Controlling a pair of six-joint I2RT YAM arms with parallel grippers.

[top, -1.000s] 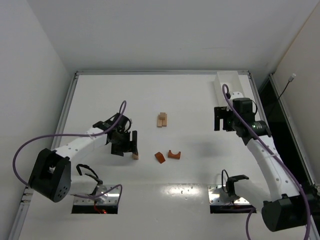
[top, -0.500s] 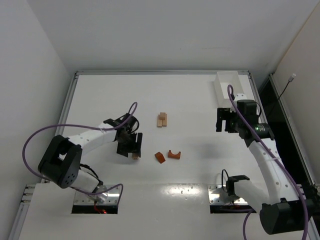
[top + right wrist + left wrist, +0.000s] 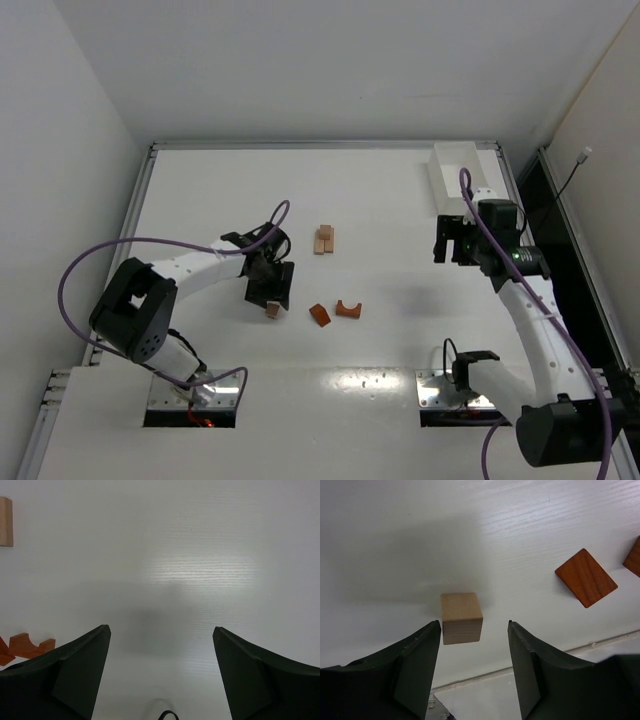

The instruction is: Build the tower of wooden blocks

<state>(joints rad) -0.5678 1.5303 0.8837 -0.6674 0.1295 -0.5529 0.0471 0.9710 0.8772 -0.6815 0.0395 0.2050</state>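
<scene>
A pale tan cube (image 3: 272, 311) (image 3: 462, 617) lies on the white table just ahead of my left gripper (image 3: 270, 292) (image 3: 474, 625). The jaws stand open around the cube's near end. The left fingertip is close beside it and a wide gap remains on the right. An orange wedge (image 3: 319, 315) (image 3: 586, 578) and an orange arch (image 3: 348, 309) (image 3: 30, 645) lie to the right of the cube. A small group of tan bars (image 3: 325, 239) (image 3: 6, 514) sits farther back. My right gripper (image 3: 451, 243) (image 3: 161, 630) hangs open over bare table, holding nothing.
A white rectangular tray (image 3: 455, 175) stands at the back right, just behind the right arm. Purple cables loop off both arms. Raised rails run along the table's edges, and the arms' base plates sit at the near edge.
My left gripper has moved right and toward the tan cube, and its jaws have narrowed around it. The right gripper drifted slightly right and stayed open.
</scene>
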